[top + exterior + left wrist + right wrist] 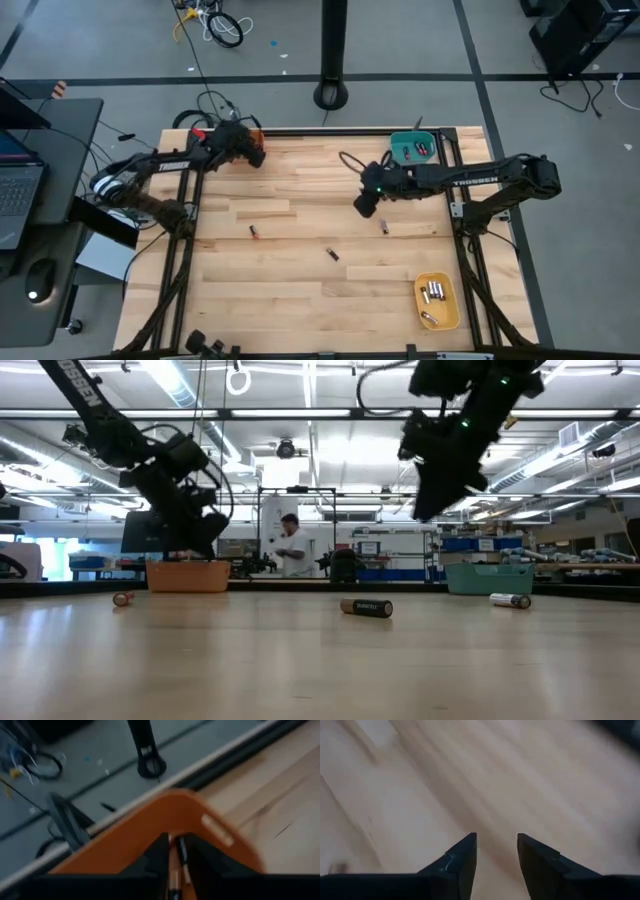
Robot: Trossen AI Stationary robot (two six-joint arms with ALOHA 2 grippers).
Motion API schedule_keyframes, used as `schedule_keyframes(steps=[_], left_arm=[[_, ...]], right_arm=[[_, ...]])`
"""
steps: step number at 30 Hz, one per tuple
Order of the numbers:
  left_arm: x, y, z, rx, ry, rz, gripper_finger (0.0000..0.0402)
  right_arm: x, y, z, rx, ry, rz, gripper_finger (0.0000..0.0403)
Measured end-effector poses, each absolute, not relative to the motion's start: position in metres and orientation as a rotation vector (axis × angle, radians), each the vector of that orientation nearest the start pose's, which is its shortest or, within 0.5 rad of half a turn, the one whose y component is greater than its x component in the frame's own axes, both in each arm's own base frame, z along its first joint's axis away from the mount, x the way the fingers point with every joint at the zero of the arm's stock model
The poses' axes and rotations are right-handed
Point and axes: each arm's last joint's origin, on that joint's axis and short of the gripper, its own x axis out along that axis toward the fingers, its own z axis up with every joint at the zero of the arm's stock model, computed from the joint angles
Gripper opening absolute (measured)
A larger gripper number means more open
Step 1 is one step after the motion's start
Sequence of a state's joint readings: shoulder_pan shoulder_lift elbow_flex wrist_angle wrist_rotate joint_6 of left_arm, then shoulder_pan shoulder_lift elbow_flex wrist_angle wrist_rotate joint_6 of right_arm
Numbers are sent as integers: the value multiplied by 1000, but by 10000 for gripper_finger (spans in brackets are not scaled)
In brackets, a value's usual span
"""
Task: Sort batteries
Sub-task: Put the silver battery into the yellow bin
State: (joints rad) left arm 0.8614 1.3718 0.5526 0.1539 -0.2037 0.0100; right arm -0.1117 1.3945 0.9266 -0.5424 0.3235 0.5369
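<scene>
My left gripper (pixel 252 153) hangs over the orange bin (pixel 125 830) at the table's far left, its fingers a narrow gap apart (pixel 175 840). A black battery with a coppery end (pixel 180 854), thinner than that gap, shows through it against the bin. My right gripper (pixel 365 203) stands open above bare wood near the table's middle, with nothing between its fingers (pixel 496 851). Three loose batteries lie on their sides on the table: one on the left (pixel 253 231), a black one in the middle (pixel 366 607) and a silvery one (pixel 510 600) just right of my right gripper.
A teal bin (pixel 413 148) with a few batteries stands at the far right. A yellow bin (pixel 437 302) with silvery batteries sits near the front right corner. Black frame rails (pixel 180 250) run along both side edges. A person stands in the room far behind the table.
</scene>
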Motion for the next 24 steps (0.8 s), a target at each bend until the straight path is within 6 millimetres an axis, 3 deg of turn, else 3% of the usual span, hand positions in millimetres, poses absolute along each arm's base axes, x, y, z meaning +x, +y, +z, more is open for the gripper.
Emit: schedule_keyframes(steps=[6,15,20,24], left_arm=[[185,173,193,-110,489,939,10],[221,138,217,15,245,760,17],[231,122,220,31,194,692,14],[225,110,208,44,105,645,12]], right_arm=[[244,-12,197,573,1074,-717,152],[231,12,178,652,1087,-793,156],[229,12,167,656,1089,-817,158],[232,13,159,660,1081,-812,158]])
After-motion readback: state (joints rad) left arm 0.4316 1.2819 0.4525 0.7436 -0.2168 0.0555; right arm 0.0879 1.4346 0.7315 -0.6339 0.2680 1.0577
